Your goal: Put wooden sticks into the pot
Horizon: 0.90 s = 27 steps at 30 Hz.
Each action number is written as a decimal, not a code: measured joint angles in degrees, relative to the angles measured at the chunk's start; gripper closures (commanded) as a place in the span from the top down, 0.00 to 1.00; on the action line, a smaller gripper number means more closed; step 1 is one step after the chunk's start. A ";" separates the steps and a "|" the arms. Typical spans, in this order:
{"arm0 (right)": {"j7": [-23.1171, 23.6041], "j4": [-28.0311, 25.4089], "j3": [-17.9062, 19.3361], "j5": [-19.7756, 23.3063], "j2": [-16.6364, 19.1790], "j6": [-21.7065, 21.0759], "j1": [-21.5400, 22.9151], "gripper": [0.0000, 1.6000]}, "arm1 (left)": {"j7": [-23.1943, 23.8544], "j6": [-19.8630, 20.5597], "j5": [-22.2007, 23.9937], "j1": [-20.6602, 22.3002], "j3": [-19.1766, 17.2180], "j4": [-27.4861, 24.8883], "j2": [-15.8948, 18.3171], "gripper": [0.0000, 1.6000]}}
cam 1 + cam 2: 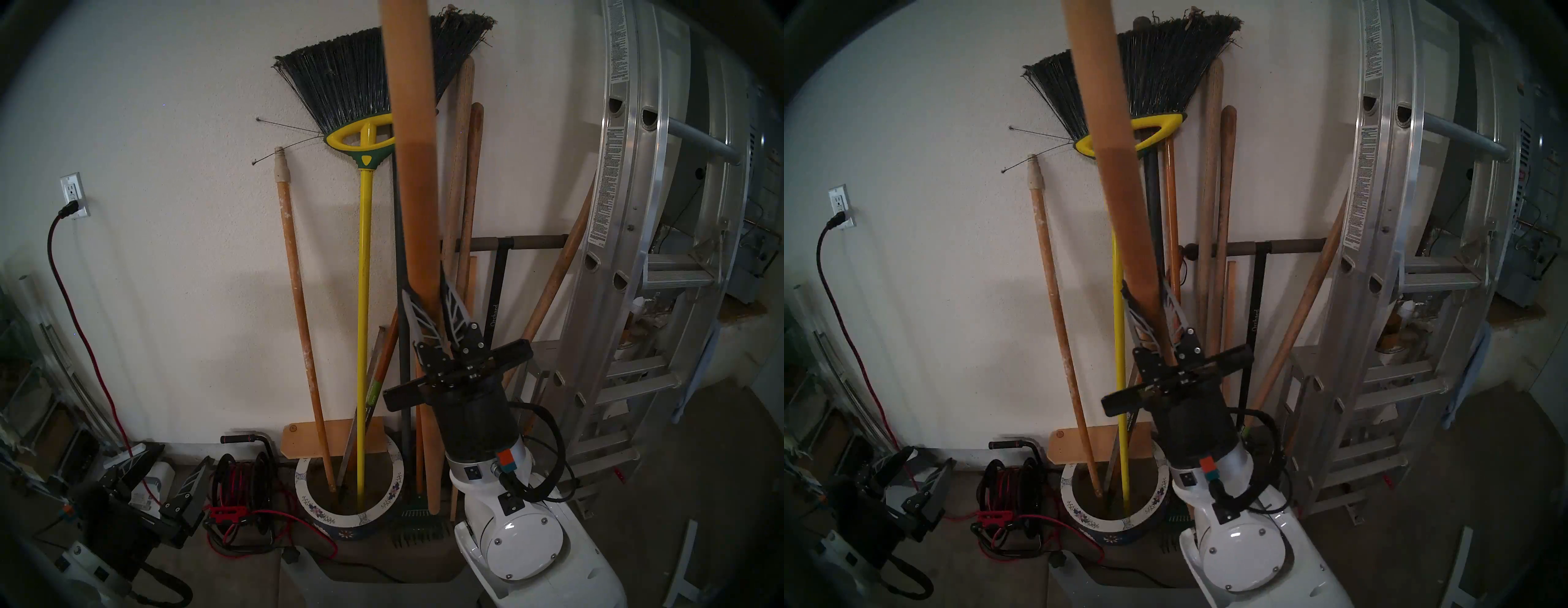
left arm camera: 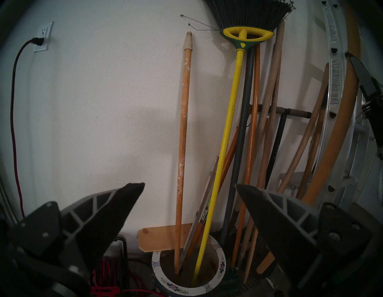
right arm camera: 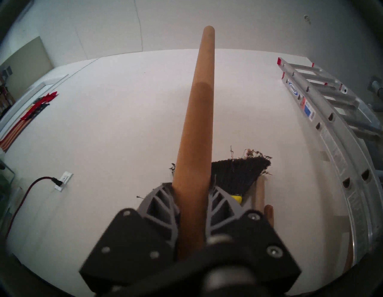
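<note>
Right claw pinches the plain smooth dowel, one finger pressed to each side of the shaft, which runs up between them and out past the top of the head view. The dowel's lower end hangs just to the right of the pot, outside its rim and above the green rake head that lies against the pot's right side. In the right wrist view the dowel rises from the claw to a rounded top end set against the ceiling.

The pot, with a white floral rim and a dark blue outside, stands on the floor at the foot of the wall. Inside it stand the paint-speckled pole, tipped with an off-white thread and leaning left of centre, and the yellow-handled broom, bristles uppermost against the wall. A thin grey bar also slants into the pot between these two.

Behind and to the right of the pot, further wooden handles lean on the wall outside the rim. A flat wooden board lies against the wall just behind the pot. A cord reel sits just left of the pot; an aluminium ladder leans well to its right.

Left claw hangs well left of the pot, near the reel, fingers spread wide and holding nothing; in its own wrist view the claw frames the pot ahead.
</note>
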<state>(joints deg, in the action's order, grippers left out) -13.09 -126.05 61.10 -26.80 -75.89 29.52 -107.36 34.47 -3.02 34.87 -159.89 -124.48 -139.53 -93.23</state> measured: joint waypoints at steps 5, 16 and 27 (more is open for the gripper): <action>1.40 -0.61 -2.52 -0.50 1.19 -5.89 2.42 0.00 | 0.10 0.08 -0.03 0.07 -0.02 0.00 -0.14 1.00; 2.98 -0.32 -6.85 0.17 1.55 -16.90 8.26 0.00 | 0.26 0.24 -0.09 0.23 -0.07 0.00 -0.43 1.00; 1.19 1.61 -11.60 3.40 0.34 -27.39 15.29 0.00 | 0.44 0.42 -0.21 0.41 -0.10 0.00 -0.79 1.00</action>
<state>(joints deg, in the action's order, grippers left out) -11.90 -124.45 49.51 -23.39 -75.55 2.13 -92.07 34.92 -2.61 34.66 -159.48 -124.59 -139.53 -94.01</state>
